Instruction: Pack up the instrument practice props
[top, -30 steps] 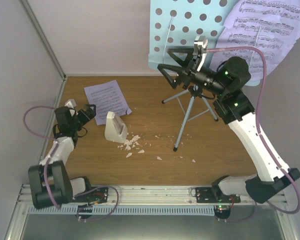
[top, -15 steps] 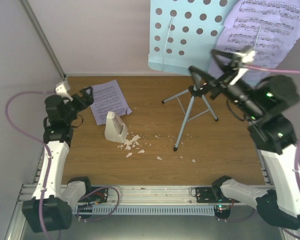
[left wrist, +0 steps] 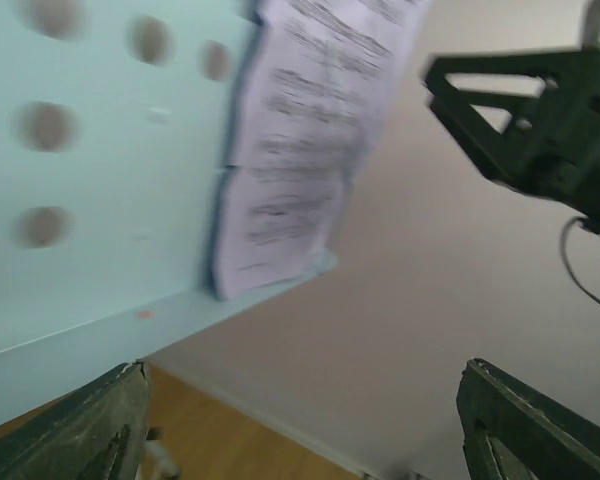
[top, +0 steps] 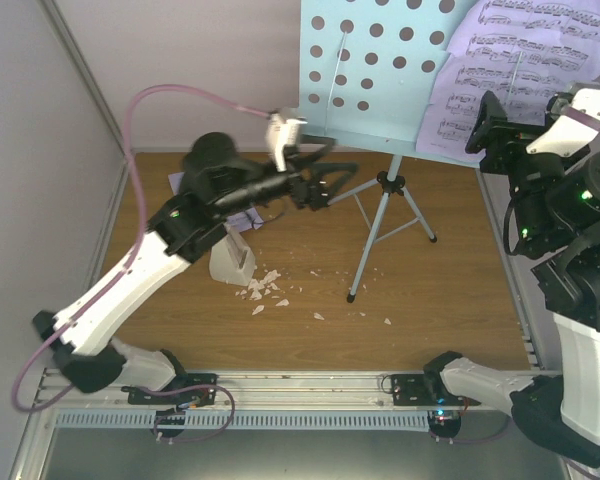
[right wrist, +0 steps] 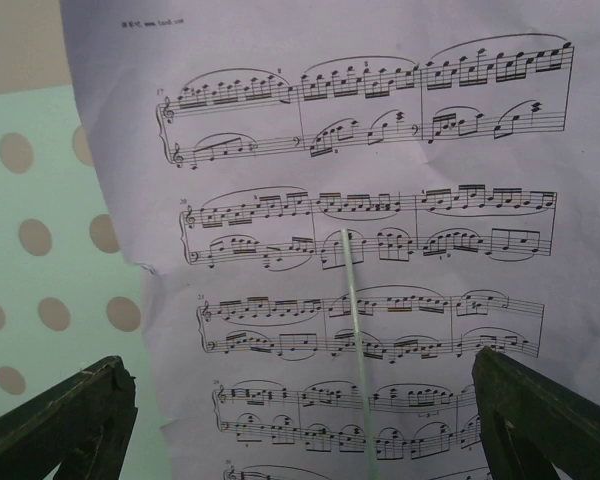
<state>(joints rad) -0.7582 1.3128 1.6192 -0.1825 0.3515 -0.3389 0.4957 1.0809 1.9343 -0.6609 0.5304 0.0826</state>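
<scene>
Light-blue music stand (top: 368, 75) upright at the back of the wooden table (top: 450, 300), its perforated desk on thin tripod legs. Lilac sheet-music pages (top: 515, 70) lean on the desk's right side and overhang its edge. One loose page (top: 248, 218) lies flat on the table, mostly hidden under the left arm. White metronome (top: 230, 262) stands just beside it, with crumbs (top: 265, 288) near its base. The left gripper (top: 335, 185) hangs before the desk's lower edge, jaws wide with nothing between them. The right gripper (right wrist: 300, 360) faces the pages, jaws spread and empty.
</scene>
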